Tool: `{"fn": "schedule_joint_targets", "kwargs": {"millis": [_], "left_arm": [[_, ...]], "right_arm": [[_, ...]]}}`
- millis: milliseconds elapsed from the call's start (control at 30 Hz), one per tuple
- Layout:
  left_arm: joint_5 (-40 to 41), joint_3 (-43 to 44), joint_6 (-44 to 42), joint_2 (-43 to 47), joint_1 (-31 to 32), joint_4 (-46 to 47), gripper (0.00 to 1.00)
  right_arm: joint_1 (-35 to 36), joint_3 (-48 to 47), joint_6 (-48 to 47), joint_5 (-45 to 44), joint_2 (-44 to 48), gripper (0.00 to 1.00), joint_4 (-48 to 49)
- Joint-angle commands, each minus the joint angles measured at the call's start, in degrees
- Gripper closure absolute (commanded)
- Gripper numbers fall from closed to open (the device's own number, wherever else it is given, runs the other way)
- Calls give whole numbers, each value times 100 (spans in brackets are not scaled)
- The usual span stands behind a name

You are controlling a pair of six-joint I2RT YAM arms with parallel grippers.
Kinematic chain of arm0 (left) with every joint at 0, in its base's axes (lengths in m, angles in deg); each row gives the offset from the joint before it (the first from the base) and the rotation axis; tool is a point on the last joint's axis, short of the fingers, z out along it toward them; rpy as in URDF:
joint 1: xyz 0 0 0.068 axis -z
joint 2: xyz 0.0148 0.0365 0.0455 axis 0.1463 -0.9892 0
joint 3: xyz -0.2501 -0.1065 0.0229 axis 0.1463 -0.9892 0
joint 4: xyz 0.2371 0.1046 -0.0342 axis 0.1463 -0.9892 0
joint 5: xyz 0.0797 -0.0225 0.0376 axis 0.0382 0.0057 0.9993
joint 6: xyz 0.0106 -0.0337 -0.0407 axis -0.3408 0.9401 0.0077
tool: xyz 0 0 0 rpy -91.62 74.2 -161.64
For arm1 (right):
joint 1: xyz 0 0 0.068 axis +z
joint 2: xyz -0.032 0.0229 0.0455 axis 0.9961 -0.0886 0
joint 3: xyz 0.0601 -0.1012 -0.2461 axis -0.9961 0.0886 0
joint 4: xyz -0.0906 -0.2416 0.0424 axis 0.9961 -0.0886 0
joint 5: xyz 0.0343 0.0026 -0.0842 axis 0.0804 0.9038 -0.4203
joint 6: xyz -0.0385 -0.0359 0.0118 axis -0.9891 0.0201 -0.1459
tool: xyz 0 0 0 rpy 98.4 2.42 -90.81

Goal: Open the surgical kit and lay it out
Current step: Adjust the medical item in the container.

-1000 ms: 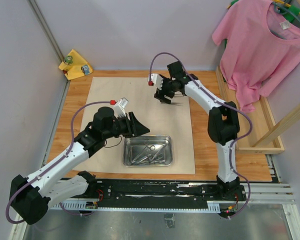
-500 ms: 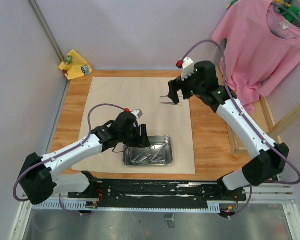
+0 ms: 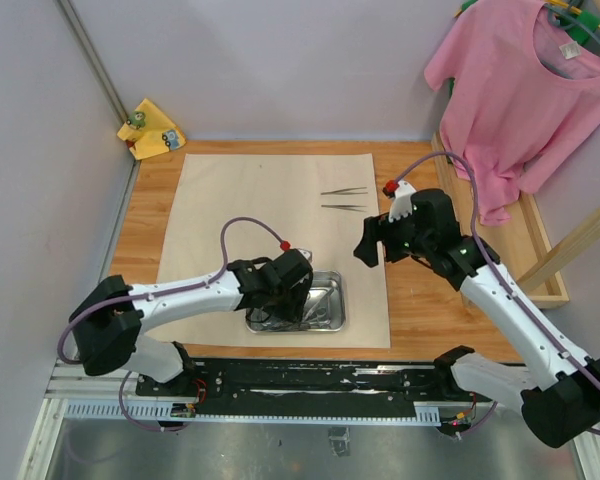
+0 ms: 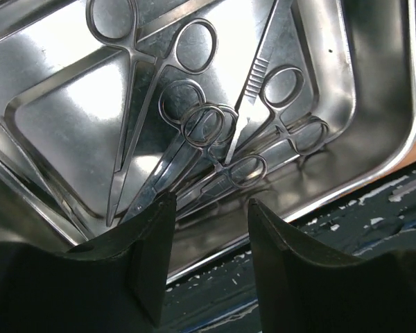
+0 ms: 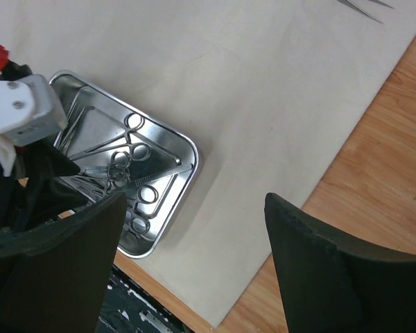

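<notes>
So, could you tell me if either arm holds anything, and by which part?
Nothing is held: the left gripper hangs open over forceps in the steel tray; the right gripper is open too.

The left claw [image 3: 292, 283] hangs low over the steel tray [image 3: 336, 300]. Its arm crosses the tray's left side, so reach from above is free only at the right end. Overlapping forceps [image 4: 194, 132] crowd the tray floor. The right claw [image 3: 366, 246] hovers at the right edge of the cloth wrap [image 3: 240, 210]. Two tweezers [image 3: 346, 208] lie just beyond it, and the cloth's left stretch lies open.
</notes>
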Motion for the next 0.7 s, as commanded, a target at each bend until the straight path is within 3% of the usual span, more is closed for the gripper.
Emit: {"fn": "schedule_joint_targets", "kwargs": {"millis": [0,100,200,400,567,667], "left_arm": [[256,297,-154,-539,141,-28,50],[331,442,-229,-781,154,-14,49],[638,531,-83,-508,159,-183,50],[1148,526,311,1233,154,-489,47],[1439,234,653,1901,152,-1018,46],[1550,-195,943,2208,146,-1010,45]], "right_arm": [[2,113,113,157,89,18,-74],[21,166,164,386,-29,21,-86],[348,263,352,423,-72,30,-110],[1565,508,779,-938,63,31,-545],[2335,802,1273,-1720,97,31,-987],[2384,826,1490,-1899,49,32,-882]]}}
